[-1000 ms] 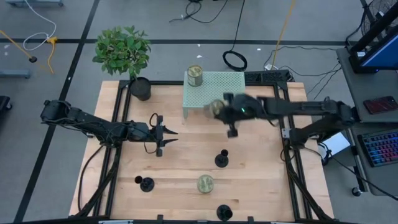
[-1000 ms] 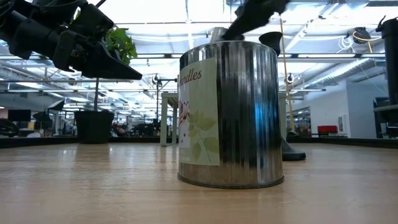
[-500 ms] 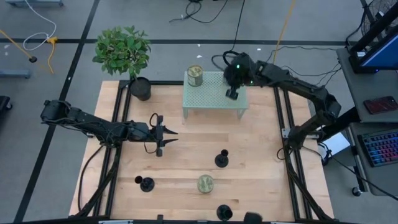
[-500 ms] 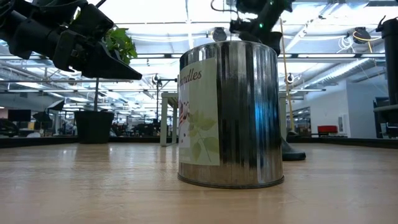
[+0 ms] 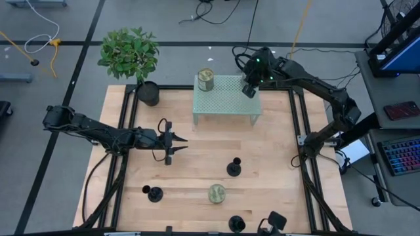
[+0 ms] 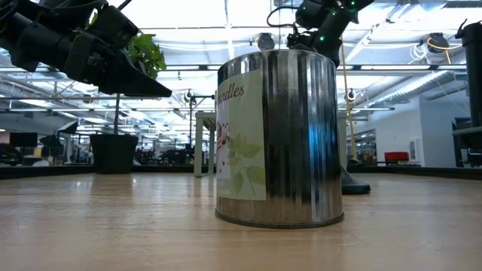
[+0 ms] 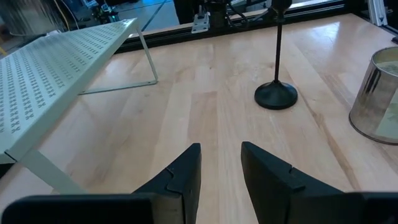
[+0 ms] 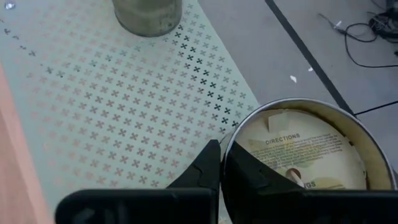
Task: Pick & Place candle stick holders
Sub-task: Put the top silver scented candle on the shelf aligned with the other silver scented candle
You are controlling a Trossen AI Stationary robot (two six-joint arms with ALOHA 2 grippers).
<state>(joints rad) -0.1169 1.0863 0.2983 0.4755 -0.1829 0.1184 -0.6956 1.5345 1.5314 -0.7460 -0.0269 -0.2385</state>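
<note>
Right gripper (image 5: 249, 90) pinches the rim of a brass cup (image 8: 305, 158), one finger inside the wall and one outside, held over the far right corner of the perforated green shelf (image 5: 226, 98). A second cup (image 5: 206, 79) stands at the shelf's far left corner. Left gripper (image 5: 176, 145) hovers over the table's left half, fingers slightly apart and empty; black stemmed holder (image 7: 276, 93) and third cup (image 5: 217, 193) stand on the wood.

Counter (image 5: 197, 157): light wood.
On counter: three black holders (image 5: 233, 168), (image 5: 154, 194), (image 5: 236, 224); brass cup (image 5: 217, 193); plant pot (image 5: 148, 93); perforated shelf (image 5: 226, 98).
On shelf: brass cup (image 5: 206, 79).
</note>
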